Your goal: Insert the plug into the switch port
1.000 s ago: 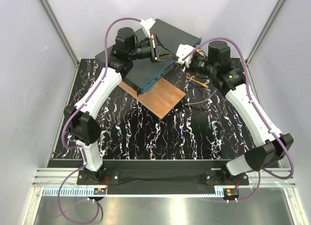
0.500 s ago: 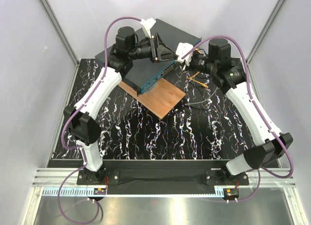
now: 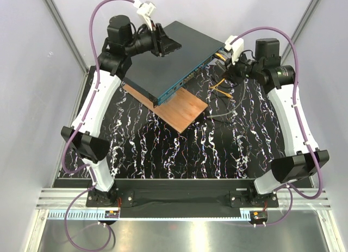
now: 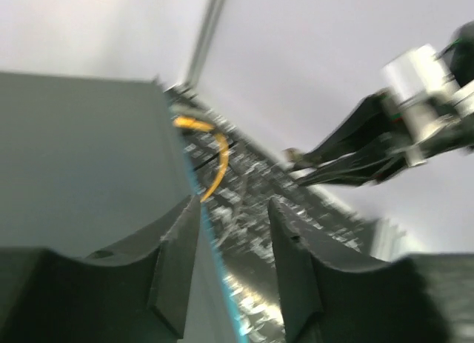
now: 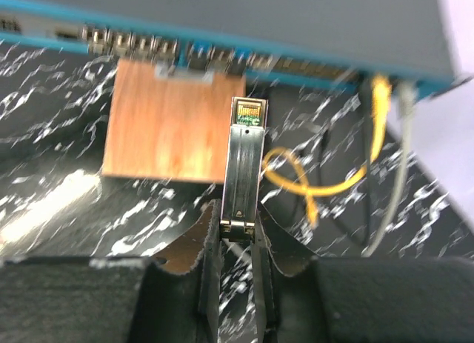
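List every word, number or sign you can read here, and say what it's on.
No text is legible in any view.
Plug: the green part at its tip is a bare circuit board with gold contacts, not a label.
Switch: any print on the front face is too blurred to read.

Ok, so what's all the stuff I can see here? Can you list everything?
switch: one, dark grey-teal, back of the table, partly on the board
wooden board: one, brown, under the switch's near corner
plug: one, silvery, pointing at the switch's sockets
yellow cable: at least one, yellow, right of the board
grey cable: one, grey, beside the yellow one
table: one, black with white streaks
arms: two, white and black, either side
left end effector: one, black, open, over the switch
right end effector: one, black, gripping the plug
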`<state>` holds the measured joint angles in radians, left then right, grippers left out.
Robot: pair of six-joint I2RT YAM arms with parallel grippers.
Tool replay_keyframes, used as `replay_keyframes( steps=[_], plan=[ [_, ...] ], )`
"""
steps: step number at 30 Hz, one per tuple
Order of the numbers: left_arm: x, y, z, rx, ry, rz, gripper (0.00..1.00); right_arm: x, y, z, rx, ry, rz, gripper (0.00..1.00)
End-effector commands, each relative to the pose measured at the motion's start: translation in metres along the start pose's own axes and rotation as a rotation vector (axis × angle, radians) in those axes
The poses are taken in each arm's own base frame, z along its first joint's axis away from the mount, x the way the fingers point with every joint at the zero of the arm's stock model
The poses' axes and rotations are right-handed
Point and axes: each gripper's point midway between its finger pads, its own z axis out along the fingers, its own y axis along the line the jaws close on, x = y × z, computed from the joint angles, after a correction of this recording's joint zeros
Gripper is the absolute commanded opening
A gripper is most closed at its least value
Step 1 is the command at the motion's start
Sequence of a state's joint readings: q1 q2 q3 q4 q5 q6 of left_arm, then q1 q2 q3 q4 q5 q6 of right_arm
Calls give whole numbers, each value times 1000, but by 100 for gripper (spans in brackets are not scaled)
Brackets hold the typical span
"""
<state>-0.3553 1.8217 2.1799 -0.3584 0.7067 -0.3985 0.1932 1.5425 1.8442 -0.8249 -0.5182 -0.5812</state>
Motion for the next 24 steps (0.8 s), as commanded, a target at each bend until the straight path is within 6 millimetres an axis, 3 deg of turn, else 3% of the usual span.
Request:
replay_keyframes(
  steps=[1,6,13,19,24],
  plan=[
    [14,25,-8,-116,65,170,43,22,22,3,-98,73,81,0],
    [32,45,-12,-176,136,235,34,41,25,13,-127,143,137,0],
    [60,66,-10,-204,227,252,26,55,10,39,-68,193,146,0],
    [76,80,-6,-228,284,213,14,50,10,56,-69,222,143,0],
    [85,83,-3,-232,310,165,12,48,2,71,-35,225,122,0]
  ],
)
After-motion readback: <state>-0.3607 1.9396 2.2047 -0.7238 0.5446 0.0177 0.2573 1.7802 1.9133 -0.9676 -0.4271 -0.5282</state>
